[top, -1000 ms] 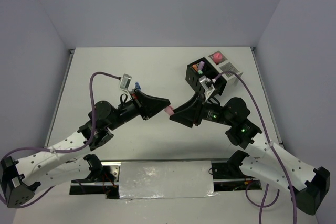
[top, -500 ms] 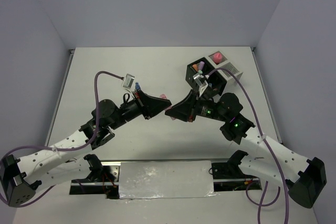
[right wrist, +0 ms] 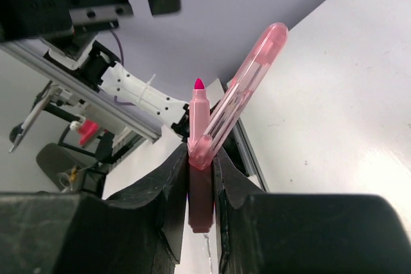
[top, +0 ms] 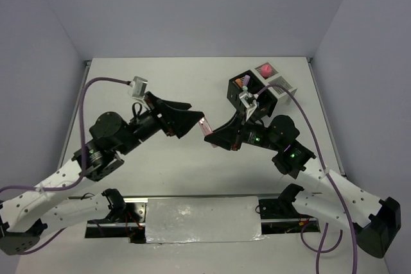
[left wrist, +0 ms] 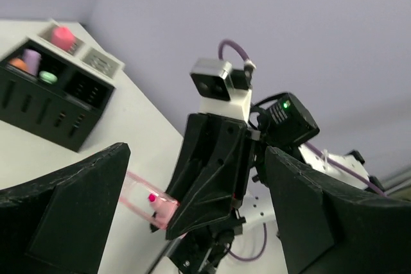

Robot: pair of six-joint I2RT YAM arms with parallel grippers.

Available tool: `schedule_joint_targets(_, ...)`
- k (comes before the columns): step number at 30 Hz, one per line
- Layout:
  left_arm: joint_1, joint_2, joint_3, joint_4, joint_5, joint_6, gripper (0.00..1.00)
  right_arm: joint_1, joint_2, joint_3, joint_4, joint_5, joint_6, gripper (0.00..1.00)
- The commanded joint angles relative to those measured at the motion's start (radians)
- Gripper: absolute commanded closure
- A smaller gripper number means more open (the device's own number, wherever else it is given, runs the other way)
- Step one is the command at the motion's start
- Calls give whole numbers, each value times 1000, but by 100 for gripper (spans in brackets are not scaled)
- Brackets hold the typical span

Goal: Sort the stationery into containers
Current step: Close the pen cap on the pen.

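Overhead, the right gripper (top: pixel 212 137) sits at mid-frame pinching a pink highlighter (top: pixel 204 126). Its free end points up-left toward the left gripper (top: pixel 196 112), which is just beside it, spread wide and holding nothing. The black container (top: pixel 241 92) and white container (top: pixel 277 83) stand at upper right, behind the right arm, so that arm looks the nearer one for the drop.

From the left wrist, its own fingers (left wrist: pixel 70 203) frame the shot, wide apart. The highlighter (left wrist: pixel 149 200) shows low centre and the containers at upper left.

From the right wrist, the pads (right wrist: pixel 168 187) clamp the barrel upright in frame, tip exposed, with what looks like a clear pink cap (right wrist: pixel 252 72) leaning to the upper right.
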Motion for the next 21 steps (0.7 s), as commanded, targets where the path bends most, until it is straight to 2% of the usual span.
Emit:
schedule_joint_targets(1, -8, -83, 29, -130, -156, 68, 1, 3, -52, 54, -7, -7, -58, 100)
schedule_joint_targets(3, -8, -117, -30, -103, -143, 50, 1, 3, -66, 48, 38, -49, -58, 100)
schedule_joint_targets(7, -6, -129, -123, 46, -15, 16, 1, 4, -101, 0, 217, -158, -36, 100)
schedule_joint_targets(9, -6, -125, -167, 188, 43, -2, 1, 3, -103, 9, 213, -199, -44, 100)
schedule_joint_targets(14, -6, -79, -193, 354, 168, -16, 1, 6, -86, 32, 193, -233, -55, 100)
schedule_joint_targets(18, -6, -49, -213, 454, 214, -22, 1, 7, -75, 46, 182, -264, -53, 100)
schedule_joint_targets(21, -6, -40, -216, 480, 234, -22, 9, 9, -72, 48, 170, -267, -59, 100)
